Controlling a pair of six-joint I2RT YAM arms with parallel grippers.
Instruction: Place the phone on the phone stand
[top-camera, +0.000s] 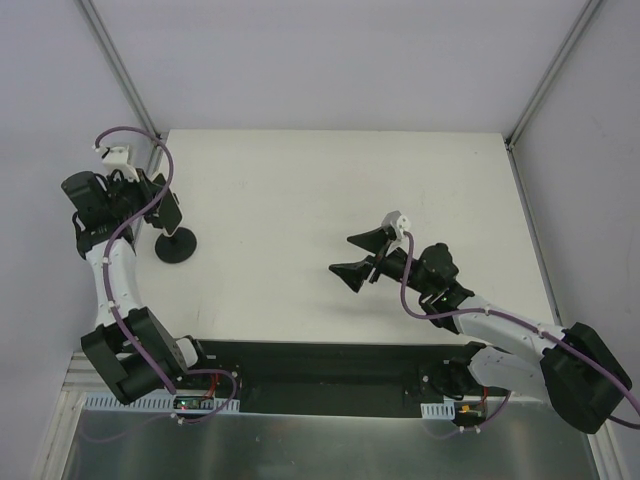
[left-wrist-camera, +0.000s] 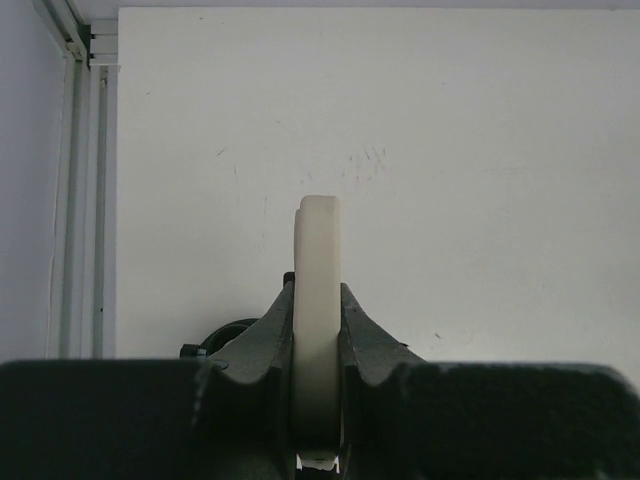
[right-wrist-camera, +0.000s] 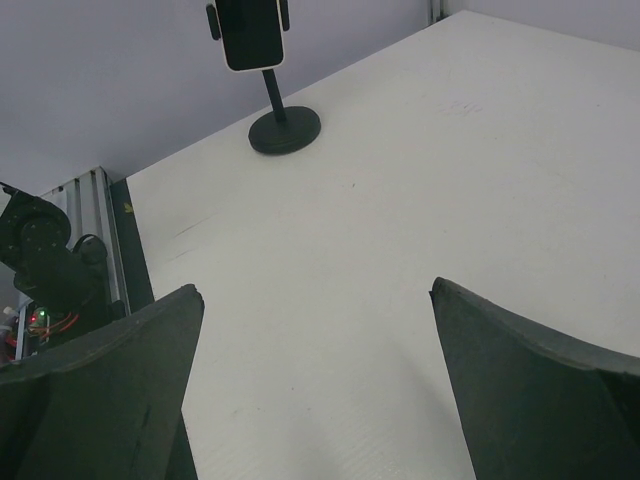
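Two arms are showing in the top external view, and I am reading each in turn. The left gripper (left-wrist-camera: 318, 300) is pinching the phone (left-wrist-camera: 318, 320): its jaws are pressing on the two flat faces, and the left wrist camera is looking straight along the pale cream edge, which is standing upright between the fingers (left-wrist-camera: 265, 340). From above, this gripper is hanging at the 9 o'clock edge of the bench (top-camera: 350, 180), with the phone directly at 12 o'clock of the round base of the phone stand (top-camera: 176, 246).

The right wrist camera is giving me the clearest reading. In it the phone is sitting upright, glossy black screen facing the lens, at the top of the stand's stem, with the disc base resting on the bench at 6 o'clock below it. Dark parts are flanking the phone on both sides; I cannot tell whether they are the left fingers or the stand's clamp head, nor whether the phone is bearing on the stand or only being held just over it.

The right gripper (right-wrist-camera: 312, 290) is pointing toward 9 o'clock from near the middle of the bench, well apart from the stand. Its jaws are spread wide, and only bare bench surface is showing between them.
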